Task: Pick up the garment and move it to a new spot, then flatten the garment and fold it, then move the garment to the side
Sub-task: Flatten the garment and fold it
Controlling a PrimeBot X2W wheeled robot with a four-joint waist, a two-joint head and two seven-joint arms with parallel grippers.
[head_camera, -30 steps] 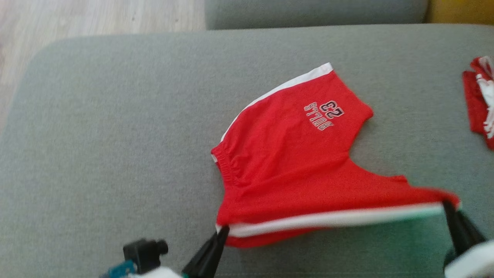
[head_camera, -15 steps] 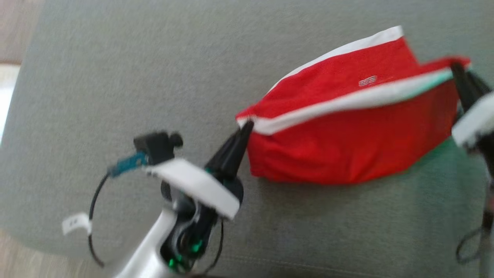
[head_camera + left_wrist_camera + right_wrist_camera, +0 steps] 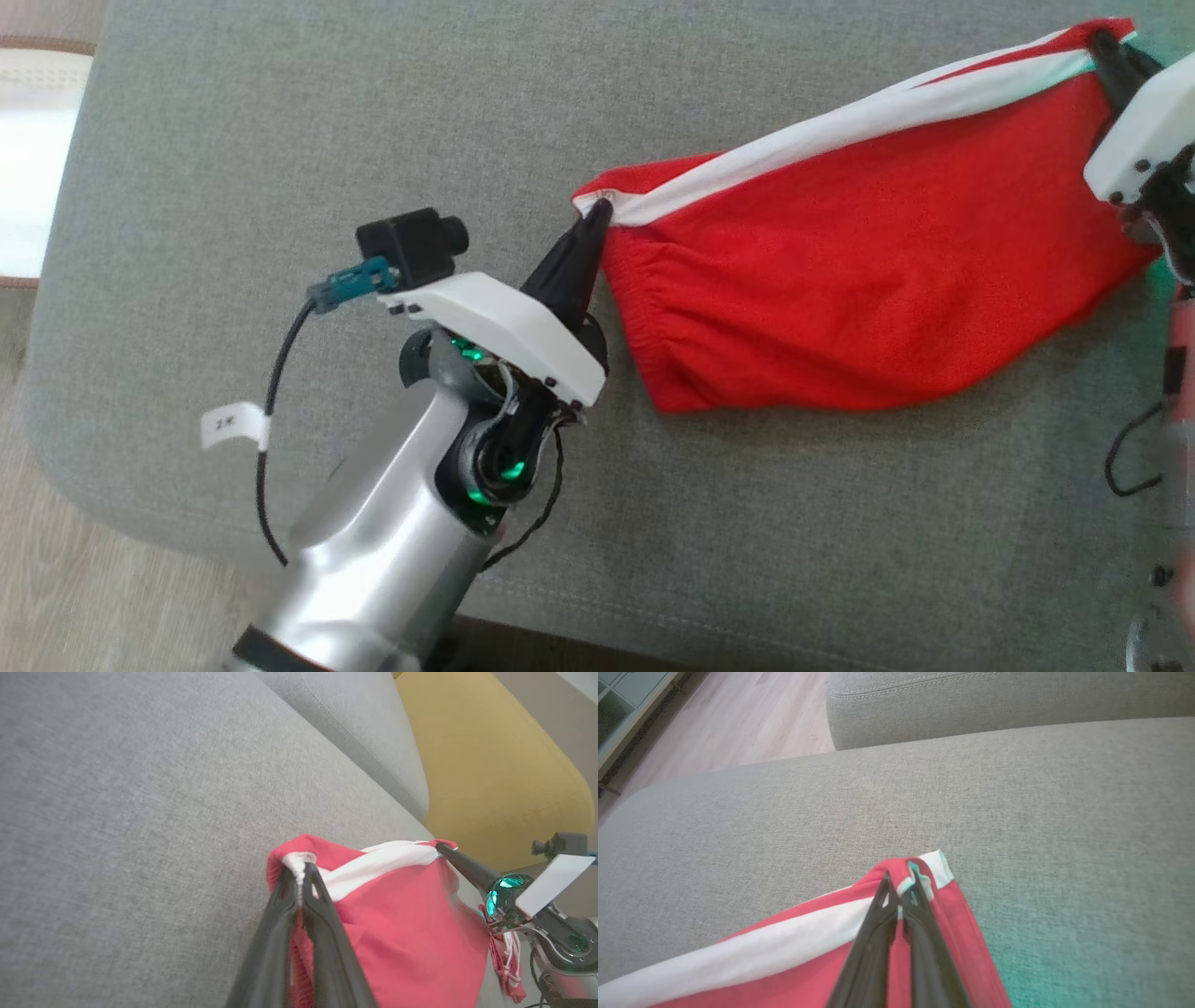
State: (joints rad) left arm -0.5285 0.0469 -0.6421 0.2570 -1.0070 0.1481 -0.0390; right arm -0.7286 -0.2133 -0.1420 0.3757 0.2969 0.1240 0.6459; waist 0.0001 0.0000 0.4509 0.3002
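Red shorts, the garment, hang stretched between two robot arms above a grey sofa cushion. We see the left gripper with its dark fingers pressed together on the waistband end of a white side stripe, near the middle of the cushion. The right gripper pinches the other end of that stripe, up toward the cushion's far right corner. From its own wrist camera, the right gripper has only a small fold of hem between its fingertips. The left gripper likewise holds a narrow bunch of white trim.

The red body sags below the stripe toward the cushion's right half; we cannot tell how much of it rests on the fabric.

What we judge could go wrong:

- Both grips are shallow, at the very tips, so pulling the arms further apart could tug a corner free and drop that end.
- Lowering one arm ahead of the other would let the gathered waistband pile up instead of lying flat.
- A second red and white bundle lies near the right arm, so setting down too far that way could overlap it.
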